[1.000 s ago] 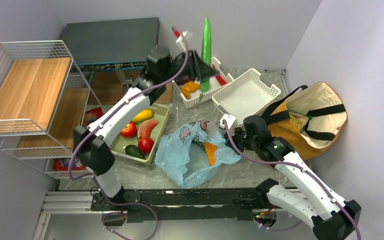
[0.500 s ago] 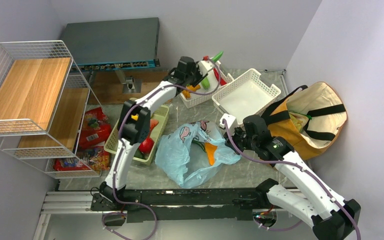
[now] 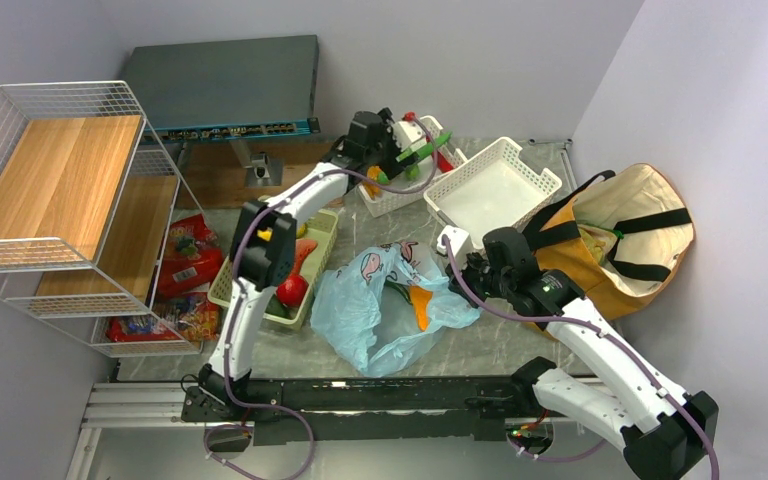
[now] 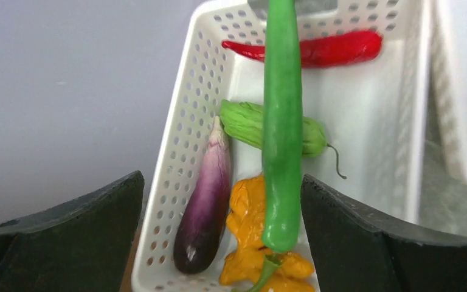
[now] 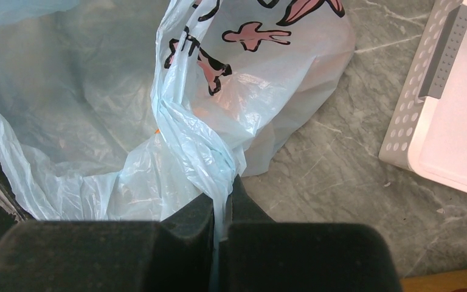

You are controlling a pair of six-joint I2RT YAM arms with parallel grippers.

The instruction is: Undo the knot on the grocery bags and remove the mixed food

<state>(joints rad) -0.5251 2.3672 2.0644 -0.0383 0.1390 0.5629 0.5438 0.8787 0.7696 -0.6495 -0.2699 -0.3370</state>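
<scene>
My left claw (image 4: 222,177) stood wide apart over the white basket (image 4: 185,121). The long green cucumber (image 4: 281,134) ran between its fingers, touching neither, crossing above the green pepper (image 4: 243,121) and just beside the purple eggplant (image 4: 207,201). My right claw (image 5: 222,213) was clamped together on a twisted strand of the light-blue bag (image 5: 267,79), which lay crumpled on the table (image 5: 340,182). The mustard tote (image 3: 640,240) sat open at the table's right side, apart from both claws.
</scene>
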